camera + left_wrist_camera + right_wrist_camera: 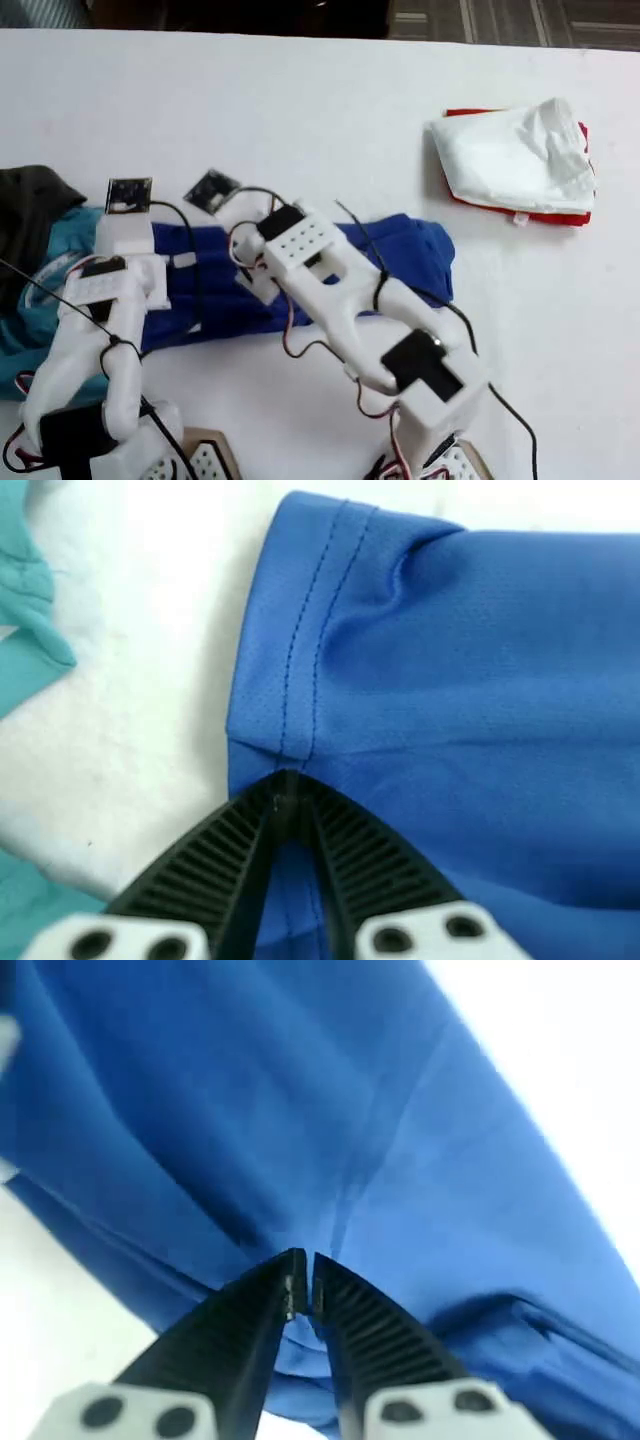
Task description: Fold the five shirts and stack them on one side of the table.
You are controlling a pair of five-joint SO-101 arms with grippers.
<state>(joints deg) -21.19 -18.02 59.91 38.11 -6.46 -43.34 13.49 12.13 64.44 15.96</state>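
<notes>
Presently: both pincers clamped on the blue shirt, fold pending

Blue shirt (400, 250) lies spread on the counter (300, 90), near the arms' side; its long axis runs side to side across the high view, from under the left arm (100, 310) out past the right arm (350, 300). Left pincer (285, 785) clenched on the blue cloth right at the stitched sleeve hem (300, 630), tips meeting on the hem's edge; this is the shirt's left end. Right pincer (303, 1272) closed down on a ridge of the same blue cloth, tips all but touching, fabric bunched between the jaws; its grip sits further along the shirt, towards the middle. So each arm holds one point on the long axis, and the free bulk of the shirt lies to the right of both.

Finished pile on the far right of the counter, well apart from the blue shirt: a folded white shirt (510, 160) on top of a red shirt (560, 215). Teal shirt (45, 270) and a dark garment (35, 190) heaped unfolded at the left edge, the teal one touching the blue and partly under the left arm.

Judgement: two done, blue one in hand, two waiting. Coming fold likely carries the held edge across the shirt's width; the right arm is nearer the pile; risk is the thin cloth slipping from the tips.
</notes>
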